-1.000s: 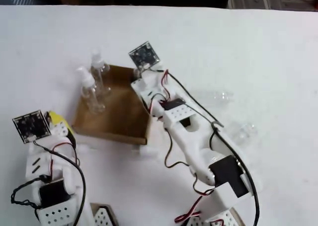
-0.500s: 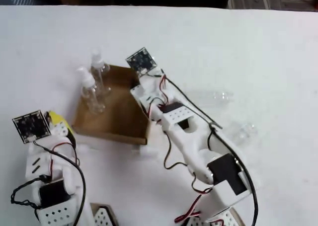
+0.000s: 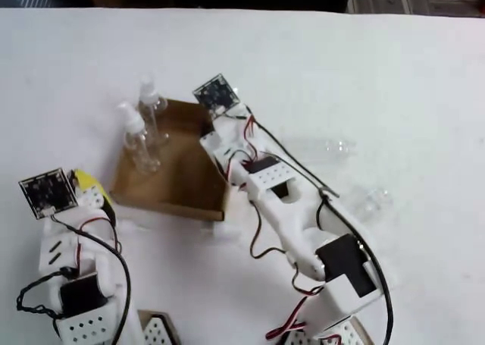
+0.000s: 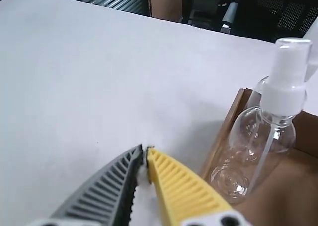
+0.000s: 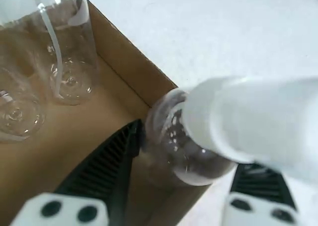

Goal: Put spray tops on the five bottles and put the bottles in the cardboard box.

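You have the clear plastic bottle with a white spray top [image 5: 181,141] in the right gripper [image 5: 191,154]. The black fingers are clenched on its round body, and its base is over the wall of the brown cardboard box [image 3: 178,182], at the far corner nearest that arm. Two clear capped bottles [image 3: 144,136] stand upright close together in the box's other far corner. Your right arm [image 3: 295,208] stretches across the white table [image 3: 364,72] to the box's edge. Your left gripper [image 4: 143,154] hangs low over the table just beside the box, with its grey and yellow fingers pressed together on nothing.
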Robot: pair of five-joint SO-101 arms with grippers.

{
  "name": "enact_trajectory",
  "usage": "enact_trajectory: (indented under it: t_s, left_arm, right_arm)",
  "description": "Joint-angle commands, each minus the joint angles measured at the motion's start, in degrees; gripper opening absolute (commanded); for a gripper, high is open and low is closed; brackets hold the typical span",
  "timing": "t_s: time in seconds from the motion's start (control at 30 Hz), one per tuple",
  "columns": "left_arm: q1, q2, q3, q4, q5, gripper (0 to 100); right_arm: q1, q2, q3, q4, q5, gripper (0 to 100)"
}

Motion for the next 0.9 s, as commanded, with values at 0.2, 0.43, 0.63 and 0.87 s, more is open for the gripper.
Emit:
enact_trajectory:
  t_s: [0.2, 0.43, 0.63, 0.87]
  left_arm:
    - [-0.3, -0.5, -0.4, -1.6, 0.6, 2]
    - [-0.3, -0.5, -0.4, -1.7, 0.6, 2]
    - [-0.2, -0.5, 0.4, -1.9, 0.6, 2]
    - [-0.2, -0.5, 0.5, -1.9, 0.6, 2]
  right_arm:
    - [0.0, -1.0, -0.3, -0.1, 0.3, 35.1]
    - [-0.7, -1.1, -0.3, -0.2, 0.3, 35.2]
    - [-0.5, -4.5, 0.0, 0.0, 0.3, 35.3]
    - [-0.4, -11.5, 3.0, 0.3, 0.2, 35.3]
